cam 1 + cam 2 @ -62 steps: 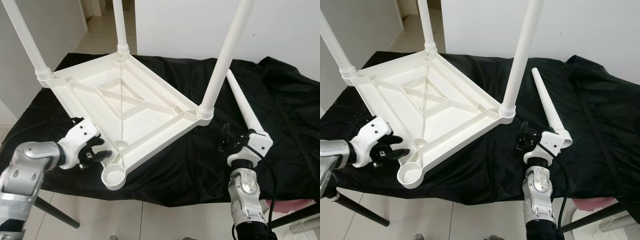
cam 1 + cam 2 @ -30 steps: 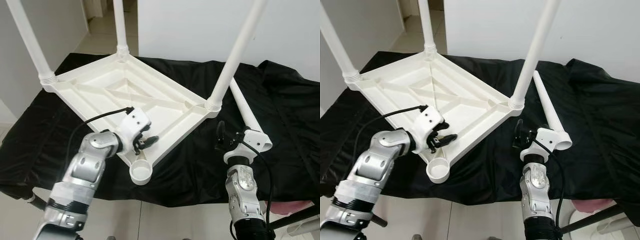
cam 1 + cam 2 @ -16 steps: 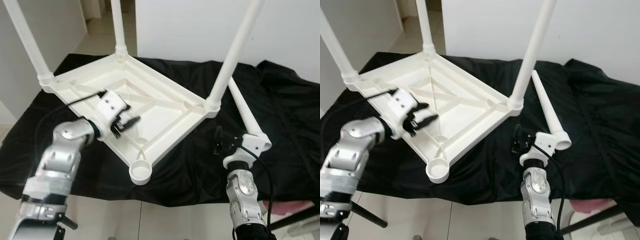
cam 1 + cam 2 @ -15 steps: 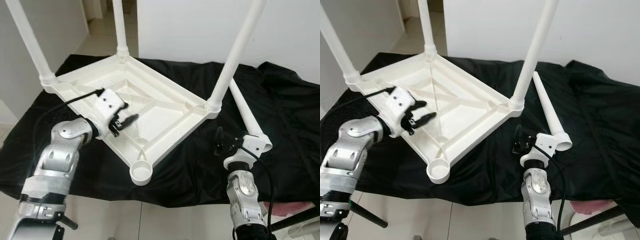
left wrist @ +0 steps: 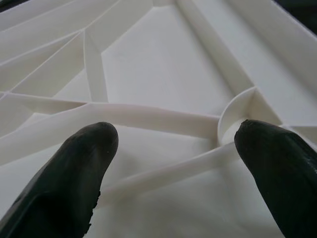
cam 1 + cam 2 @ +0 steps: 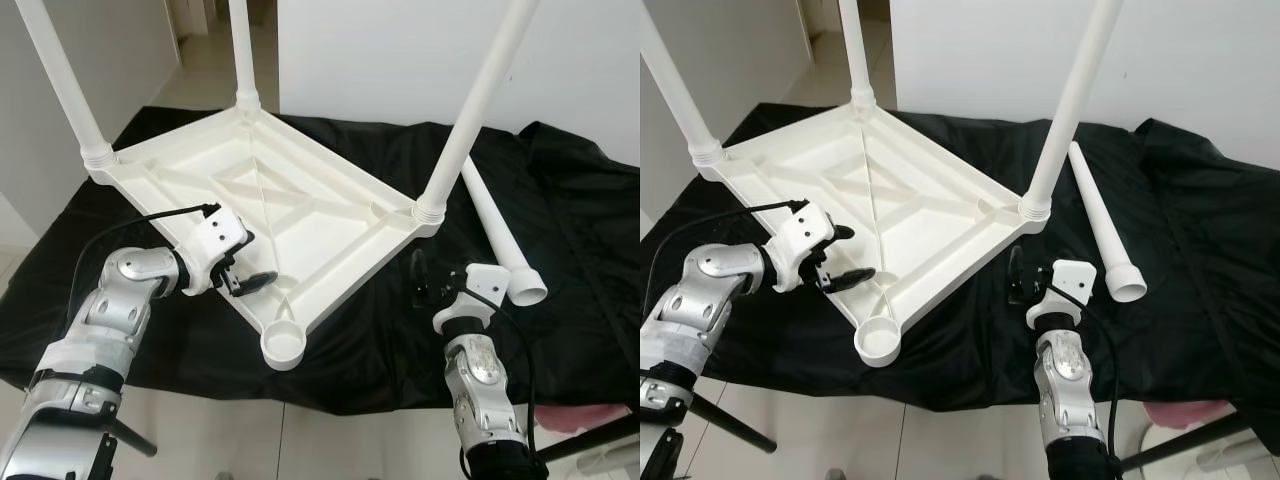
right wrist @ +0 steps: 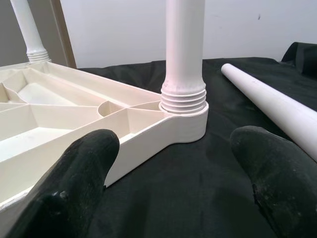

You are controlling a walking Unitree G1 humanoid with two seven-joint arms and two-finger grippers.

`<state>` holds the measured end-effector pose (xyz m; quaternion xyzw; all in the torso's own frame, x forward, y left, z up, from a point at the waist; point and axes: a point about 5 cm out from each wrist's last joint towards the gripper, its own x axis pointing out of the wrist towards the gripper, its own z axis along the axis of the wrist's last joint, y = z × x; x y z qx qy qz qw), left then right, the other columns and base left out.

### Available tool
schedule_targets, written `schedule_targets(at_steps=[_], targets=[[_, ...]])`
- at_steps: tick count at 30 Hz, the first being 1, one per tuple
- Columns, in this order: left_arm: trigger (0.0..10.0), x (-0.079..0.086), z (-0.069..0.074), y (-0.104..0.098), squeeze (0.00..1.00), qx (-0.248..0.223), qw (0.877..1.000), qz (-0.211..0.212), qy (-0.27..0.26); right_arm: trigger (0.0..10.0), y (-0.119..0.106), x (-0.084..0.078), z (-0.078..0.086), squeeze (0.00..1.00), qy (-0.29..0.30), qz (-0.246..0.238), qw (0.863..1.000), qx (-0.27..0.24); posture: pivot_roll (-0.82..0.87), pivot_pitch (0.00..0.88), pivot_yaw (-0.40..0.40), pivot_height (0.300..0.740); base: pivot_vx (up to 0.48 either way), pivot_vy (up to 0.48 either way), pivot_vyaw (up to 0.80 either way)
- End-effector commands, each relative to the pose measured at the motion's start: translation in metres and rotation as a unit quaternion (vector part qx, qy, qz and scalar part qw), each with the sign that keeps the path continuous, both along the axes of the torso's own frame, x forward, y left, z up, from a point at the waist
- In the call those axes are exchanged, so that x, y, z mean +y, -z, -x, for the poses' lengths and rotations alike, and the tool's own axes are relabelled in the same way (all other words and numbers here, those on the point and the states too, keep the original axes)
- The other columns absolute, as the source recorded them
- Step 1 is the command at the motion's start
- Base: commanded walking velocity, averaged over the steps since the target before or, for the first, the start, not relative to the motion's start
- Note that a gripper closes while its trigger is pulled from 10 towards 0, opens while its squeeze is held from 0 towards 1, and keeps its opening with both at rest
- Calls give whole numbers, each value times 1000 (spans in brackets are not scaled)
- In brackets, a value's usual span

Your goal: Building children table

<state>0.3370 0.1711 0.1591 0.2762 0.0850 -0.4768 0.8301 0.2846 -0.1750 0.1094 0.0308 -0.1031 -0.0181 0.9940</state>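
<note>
Upturned white children's table (image 6: 270, 205) on black cloth (image 6: 560, 230), three legs fitted, loose leg (image 6: 495, 228) beside it, left end effector (image 6: 243, 270) open over frame, right end effector (image 6: 1018, 276) open, empty.

White plastic tabletop (image 6: 270, 205) lies upside down, three legs (image 6: 470, 110) screwed in upright, near corner socket (image 6: 283, 347) empty, fourth leg (image 6: 492, 225) lying loose beside it.

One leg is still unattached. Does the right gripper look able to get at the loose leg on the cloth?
Probably yes: the right gripper is open, and the loose leg lies bare on the black cloth just to its right, nothing between.
</note>
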Motion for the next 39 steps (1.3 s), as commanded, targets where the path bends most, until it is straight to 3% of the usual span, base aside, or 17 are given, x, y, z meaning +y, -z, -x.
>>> schedule_targets(at_steps=[1, 4, 5, 6, 7, 13, 22, 34, 39], targets=[[10000, 1, -1, 5, 1000, 10, 999, -23, 22, 10000, 2, -3, 2, 0, -3, 3, 1000, 7, 1, 0, -10, 740, 0, 0, 0], [10000, 3, -2, 7, 1000, 16, 999, -28, 26, 10000, 3, -3, 3, 0, -4, 5, 1000, 9, -2, 0, -10, 740, 0, 0, 0], [10000, 3, -2, 11, 486, 18, 998, -43, 31, 10000, 4, -4, 3, 0, -4, 5, 1000, 10, -6, 0, -8, 740, 0, 0, 0], [10000, 3, -2, 11, 486, 18, 998, -43, 31, 10000, 4, -4, 3, 0, -4, 5, 1000, 10, -6, 0, -8, 740, 0, 0, 0], [10000, 5, -4, 19, 0, 25, 996, -76, 40, 10000, 2, -3, 2, 0, -5, 5, 1000, 7, -11, 0, -4, 740, 0, 0, 0], [10000, 6, -8, 21, 0, 29, 994, -93, 42, 10000, 1, -2, 1, 0, -7, 5, 1000, 6, -12, 0, -3, 740, 0, 0, 0], [10000, -1, -23, 23, 0, 39, 986, -156, 51, 10000, 0, 3, -1, 0, -17, 9, 1000, 3, -31, 0, 16, 740, 0, 0, 0], [10000, -7, -25, 31, 0, 57, 977, -193, 63, 10000, 5, 8, 7, 0, -18, 8, 1000, 11, -48, 0, 41, 740, 0, 0, 0], [10000, -17, -23, 34, 0, 72, 973, -198, 96, 10000, 10, 8, 15, 0, -18, 9, 1000, 22, -51, 19, 46, 740, 0, 0, 0]])
